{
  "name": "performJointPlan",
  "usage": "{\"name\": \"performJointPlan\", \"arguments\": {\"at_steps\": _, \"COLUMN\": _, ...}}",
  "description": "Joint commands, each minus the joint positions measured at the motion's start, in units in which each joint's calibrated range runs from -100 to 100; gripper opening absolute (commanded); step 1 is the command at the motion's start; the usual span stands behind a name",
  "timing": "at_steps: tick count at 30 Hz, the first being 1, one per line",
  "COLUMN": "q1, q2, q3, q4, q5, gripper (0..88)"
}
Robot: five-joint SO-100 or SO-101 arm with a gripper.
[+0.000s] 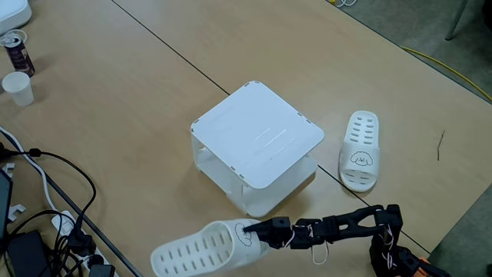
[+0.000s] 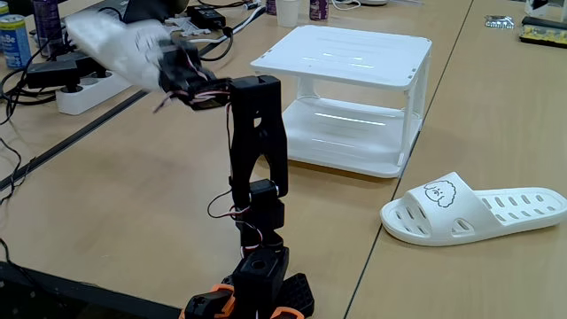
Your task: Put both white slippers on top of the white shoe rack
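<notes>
The rack (image 1: 257,142) stands on the light wooden surface (image 1: 138,115) and serves as the landmark; its flat square top is bare in both fixed views. One slipper (image 1: 360,150) lies flat on the surface just beside the rack, to its right in a fixed view, sole down with the puppy face on its strap showing; in the other fixed view this slipper (image 2: 474,213) sits in front of the rack toward the lower right, apart from it. The other slipper (image 1: 204,248) is off the surface, gripped by the hand (image 1: 257,231) at its strap end, below the rack's near corner in a fixed view. In the other fixed view that held slipper (image 2: 111,44) is blurred, raised left of the rack at about the height of its top, with the hand (image 2: 173,69) clamped on it. A white cup (image 1: 17,87) and a can (image 1: 17,52) stand well left of the rack, near cables (image 1: 54,192).
</notes>
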Motion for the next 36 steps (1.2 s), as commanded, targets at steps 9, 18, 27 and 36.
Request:
{"name": "performJointPlan", "arguments": {"at_steps": 9, "q1": 11.0, "q2": -0.9, "q3": -39.1, "q4": 26.9, "q5": 0.4, "gripper": 0.8}}
{"name": "performJointPlan", "arguments": {"at_steps": 18, "q1": 24.4, "q2": -0.8, "q3": -40.2, "q4": 37.2, "q5": 0.4, "gripper": 0.8}}
{"name": "performJointPlan", "arguments": {"at_steps": 27, "q1": 35.6, "q2": -1.0, "q3": -37.2, "q4": 42.0, "q5": 0.4, "gripper": 0.8}}
{"name": "performJointPlan", "arguments": {"at_steps": 36, "q1": 36.9, "q2": -1.3, "q3": -32.0, "q4": 42.1, "q5": 0.4, "gripper": 0.8}}
